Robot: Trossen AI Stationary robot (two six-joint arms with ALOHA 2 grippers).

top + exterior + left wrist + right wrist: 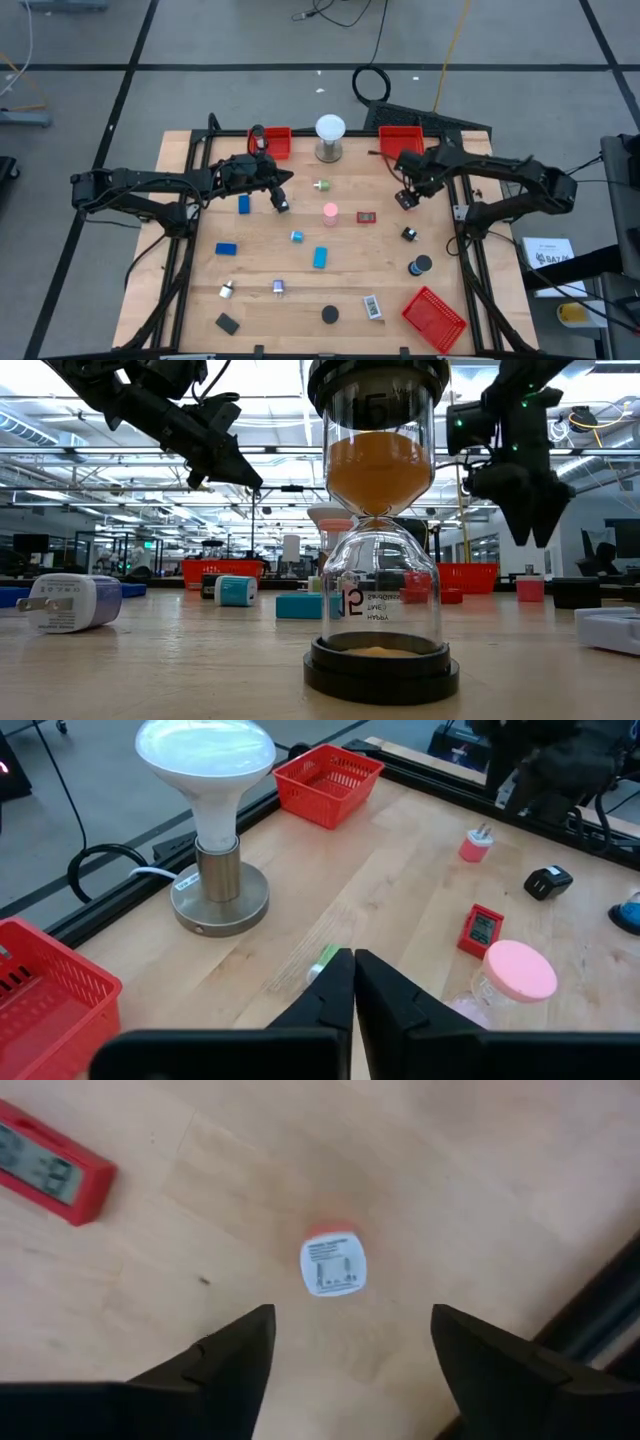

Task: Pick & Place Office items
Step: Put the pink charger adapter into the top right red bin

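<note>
Now right gripper (pixel 350 1345) jaws spread above red plug (pixel 333 1265); off-centre descent could tip it. Left gripper (pixel 353 982) jaws pressed together, idle.

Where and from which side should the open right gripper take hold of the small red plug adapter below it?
Come straight down and pinch the red plug adapter across its side faces: it stands apart, labelled face up, between the right gripper's open fingers.
</note>
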